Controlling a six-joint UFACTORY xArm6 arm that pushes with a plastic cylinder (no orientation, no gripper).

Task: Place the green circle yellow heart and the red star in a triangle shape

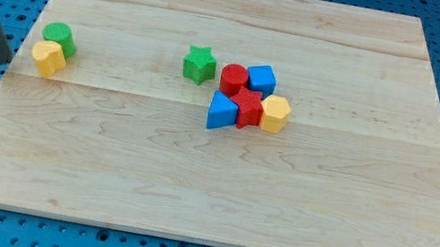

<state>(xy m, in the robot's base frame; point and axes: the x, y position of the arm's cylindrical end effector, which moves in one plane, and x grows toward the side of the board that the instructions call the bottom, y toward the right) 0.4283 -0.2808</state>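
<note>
The green circle (61, 37) sits near the board's left edge, with the yellow heart (49, 59) touching it just below. The red star (248, 108) lies in a cluster at the board's middle, wedged between a blue triangle (222, 111) and a yellow hexagon (274, 114). My tip (1, 59) is at the view's left, just off the board's left edge, a short way left of the yellow heart and not touching it.
A green star (199, 64) stands alone left of the cluster. A red cylinder (233, 79) and a blue cube (261, 79) sit at the cluster's top. The wooden board (216, 196) lies on a blue pegboard.
</note>
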